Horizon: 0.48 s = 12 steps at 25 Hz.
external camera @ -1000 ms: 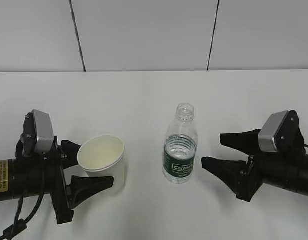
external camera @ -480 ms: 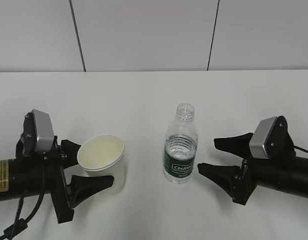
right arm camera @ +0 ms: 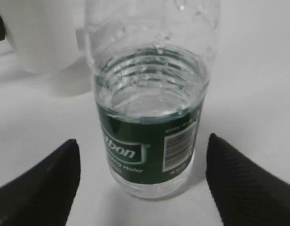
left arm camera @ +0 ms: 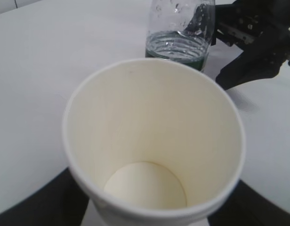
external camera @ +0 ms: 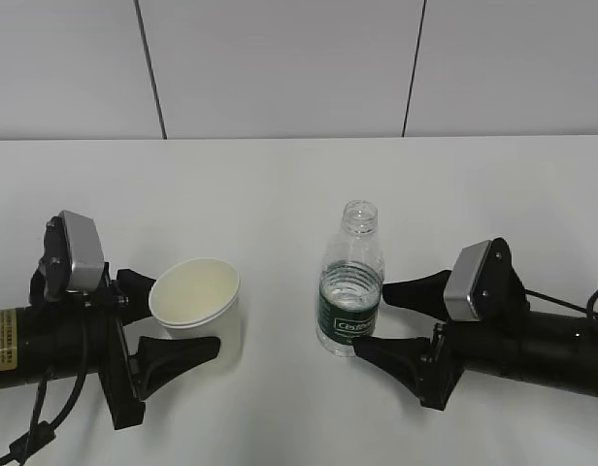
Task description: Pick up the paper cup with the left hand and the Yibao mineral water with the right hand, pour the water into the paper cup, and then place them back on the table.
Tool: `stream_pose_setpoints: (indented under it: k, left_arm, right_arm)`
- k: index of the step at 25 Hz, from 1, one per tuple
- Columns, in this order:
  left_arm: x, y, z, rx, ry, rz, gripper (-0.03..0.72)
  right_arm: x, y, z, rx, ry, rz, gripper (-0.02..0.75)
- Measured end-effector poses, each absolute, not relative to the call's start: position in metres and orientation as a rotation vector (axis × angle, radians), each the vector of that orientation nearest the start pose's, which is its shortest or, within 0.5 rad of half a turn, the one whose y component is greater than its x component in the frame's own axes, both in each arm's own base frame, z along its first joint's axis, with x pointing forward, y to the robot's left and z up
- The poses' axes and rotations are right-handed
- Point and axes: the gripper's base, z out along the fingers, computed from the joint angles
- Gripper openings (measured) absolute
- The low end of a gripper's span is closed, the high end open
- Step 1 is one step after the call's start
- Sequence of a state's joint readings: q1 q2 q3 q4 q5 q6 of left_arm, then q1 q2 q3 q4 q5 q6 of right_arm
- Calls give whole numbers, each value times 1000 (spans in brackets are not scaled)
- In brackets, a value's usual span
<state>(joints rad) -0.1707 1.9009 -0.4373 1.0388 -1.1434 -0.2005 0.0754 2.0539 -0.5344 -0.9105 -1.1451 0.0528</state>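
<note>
1. I judge the paper cup (external camera: 195,309) light and easily crushed; hold it mid-wall. It is held between the left hand's (external camera: 173,325) fingers.
2. The bottle (external camera: 351,291), part-full, thin-walled, looks slippery; take its label band.
3. The right hand (external camera: 377,320), fingers released, has advanced and now flanks the bottle's base.

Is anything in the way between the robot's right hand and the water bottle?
No, nothing visible is. The right hand is open, with one finger on each side of the Yibao mineral water, and only bare table shows between fingers and bottle. The paper cup is away at the other arm.
</note>
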Motion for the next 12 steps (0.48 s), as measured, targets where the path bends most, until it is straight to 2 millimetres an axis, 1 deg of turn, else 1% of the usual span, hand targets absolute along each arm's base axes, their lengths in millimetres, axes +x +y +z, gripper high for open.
stream_pose_setpoints:
  k: [3,6,12]
  left_arm:
    - [231,-112,107,1049,1672,-784,484]
    - [231,-112,107,1048,1672,-783,484]
    - [231,-112,107,1044,1673,-782,484]
  right_arm:
    - [277,87,71,-918,1737,589,613]
    - [281,87,66,-909,1745,586,613]
    - [291,88,69,-921,1710,574,613]
